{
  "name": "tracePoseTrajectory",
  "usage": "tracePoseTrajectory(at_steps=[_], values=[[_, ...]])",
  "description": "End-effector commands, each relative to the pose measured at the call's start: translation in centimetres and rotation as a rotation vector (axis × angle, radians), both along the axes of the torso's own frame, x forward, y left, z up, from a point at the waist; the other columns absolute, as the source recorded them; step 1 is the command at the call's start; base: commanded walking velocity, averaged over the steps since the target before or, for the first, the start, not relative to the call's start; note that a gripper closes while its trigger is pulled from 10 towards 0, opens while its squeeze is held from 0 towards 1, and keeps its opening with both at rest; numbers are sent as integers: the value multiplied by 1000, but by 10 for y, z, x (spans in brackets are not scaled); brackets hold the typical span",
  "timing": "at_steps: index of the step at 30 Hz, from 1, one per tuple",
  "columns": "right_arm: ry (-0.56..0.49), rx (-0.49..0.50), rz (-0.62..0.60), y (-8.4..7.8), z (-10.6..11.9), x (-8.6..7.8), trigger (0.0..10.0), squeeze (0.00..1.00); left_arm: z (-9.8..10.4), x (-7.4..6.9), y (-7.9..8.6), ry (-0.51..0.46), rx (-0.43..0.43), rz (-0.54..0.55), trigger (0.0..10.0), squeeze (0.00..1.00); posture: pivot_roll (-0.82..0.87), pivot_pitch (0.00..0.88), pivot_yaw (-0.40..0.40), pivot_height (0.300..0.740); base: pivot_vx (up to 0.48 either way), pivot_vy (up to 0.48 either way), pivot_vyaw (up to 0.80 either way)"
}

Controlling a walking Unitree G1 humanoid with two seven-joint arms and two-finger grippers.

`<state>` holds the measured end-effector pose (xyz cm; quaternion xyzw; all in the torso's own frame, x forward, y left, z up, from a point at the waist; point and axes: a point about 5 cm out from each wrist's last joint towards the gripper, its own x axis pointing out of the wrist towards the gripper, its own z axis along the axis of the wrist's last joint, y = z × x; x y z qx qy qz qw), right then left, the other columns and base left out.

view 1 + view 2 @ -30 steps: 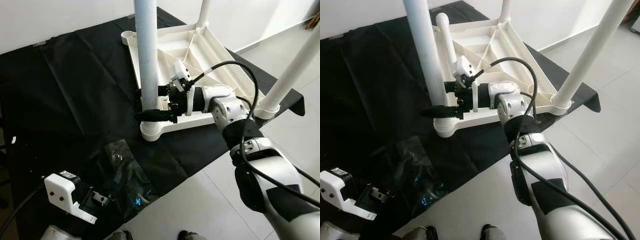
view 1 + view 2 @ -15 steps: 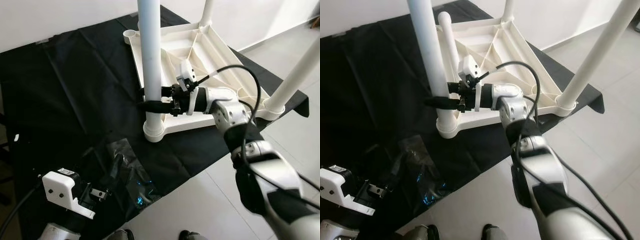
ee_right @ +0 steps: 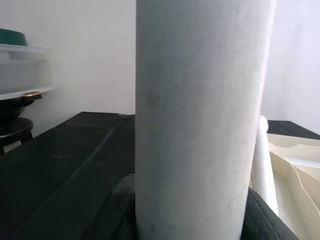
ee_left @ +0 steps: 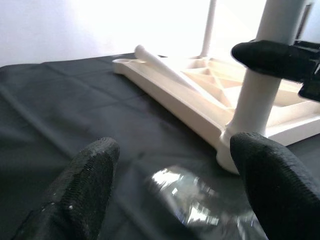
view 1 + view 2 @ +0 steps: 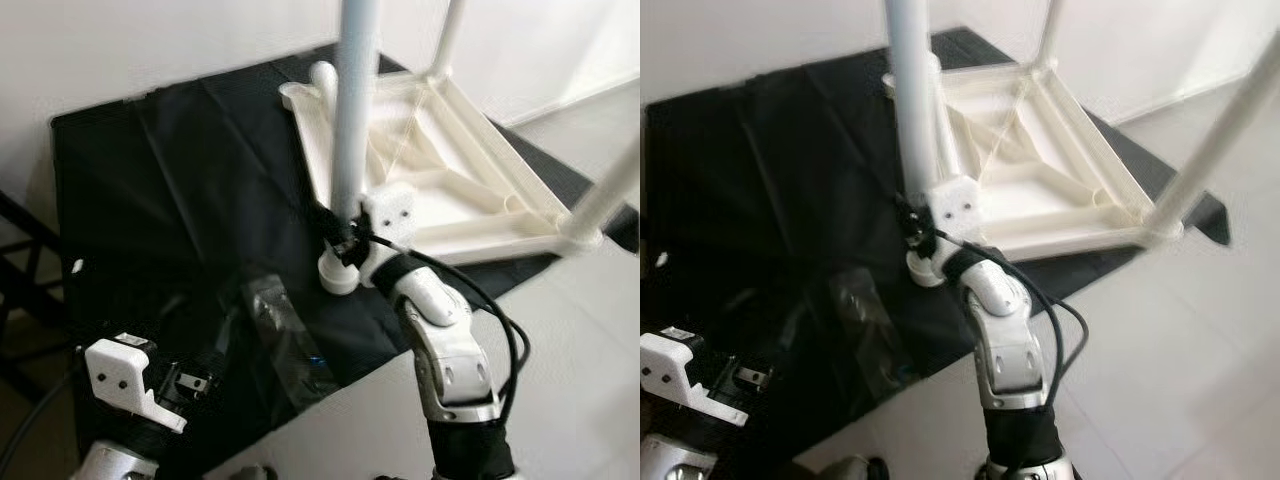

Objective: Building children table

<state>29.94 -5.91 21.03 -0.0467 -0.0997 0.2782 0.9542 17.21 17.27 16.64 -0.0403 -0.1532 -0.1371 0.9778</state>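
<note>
— Black cloth (image 5: 170,170) covers a work table; on it our upturned white table (image 5: 450,180) lies. Where is our right gripper (image 5: 343,240)?
— Clamped around the near leg (image 5: 352,110), just above its socket.
— And our left gripper (image 4: 170,200)?
— Fingers apart, holding nothing, near that leg, over a clear plastic bag (image 5: 285,335).

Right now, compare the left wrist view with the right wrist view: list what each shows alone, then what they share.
Left wrist alone: the open left gripper over a clear plastic bag, with the right gripper's finger against the leg.

Right wrist alone: a plastic tub by the wall.

Both: the upright white table leg, the loose leg, the upturned tabletop and the black cloth.
</note>
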Motion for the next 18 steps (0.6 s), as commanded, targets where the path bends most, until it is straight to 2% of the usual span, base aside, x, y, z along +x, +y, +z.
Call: tracePoseTrajectory(at_steps=[1, 3, 4, 5, 7, 8, 11, 14, 15, 16, 17, 18], values=[[192, 11, 35, 16, -37, -3, 7608, 0, -6, -1, 2, 26, 7, 3, 10000, 0, 42, 220, 10, 740, 0, 0, 0], [190, 2, 46, 17, -35, -3, 7608, 0, -6, 0, 2, 27, 7, 4, 10000, 0, 42, 220, 10, 740, 0, 0, 0], [182, 3, 107, 20, -30, -2, 10000, 0, -7, 0, 3, 26, 8, 6, 10000, 0, 42, 216, 9, 740, 0, 0, 0], [177, 8, 162, 24, -23, -6, 10000, 0, -7, 0, 3, 26, 9, 6, 10000, 0, 41, 215, 11, 740, 0, 0, 0], [175, 11, 196, 27, -18, -8, 10000, 0, -7, 1, 3, 25, 10, 6, 10000, 0, 41, 215, 11, 740, 0, 0, 0], [159, 12, 224, 25, -11, -8, 10000, 1000, -7, 1, 3, 25, 10, 4, 10000, 0, 41, 213, 11, 740, 0, 0, 0], [87, -65, 431, 14, 7, 2, 10000, 1000, -7, 1, 1, 26, 14, -3, 10000, 0, 47, 211, 6, 740, 0, 0, 0], [68, -94, 480, 12, 10, 4, 10000, 1000, -7, 2, 1, 25, 14, -4, 10000, 0, 50, 212, 5, 740, 0, 0, 0], [15, -203, 606, 3, 18, 13, 10000, 1000, -8, 1, 0, 25, 15, -4, 10000, 0, 56, 212, 1, 740, 0, 0, 0], [15, -203, 606, 3, 18, 13, 10000, 1000, -8, 1, 0, 25, 15, -4, 10000, 0, 56, 212, 1, 740, 0, 0, 0], [-2, -258, 654, -2, 20, 18, 10000, 1000, -7, 1, -1, 24, 16, -5, 10000, 0, 63, 214, -2, 740, 0, 0, 0], [-4, -306, 703, -6, 22, 23, 10000, 451, -7, 1, -1, 24, 16, -5, 10000, 0, 66, 215, -2, 740, 0, 0, 0]])
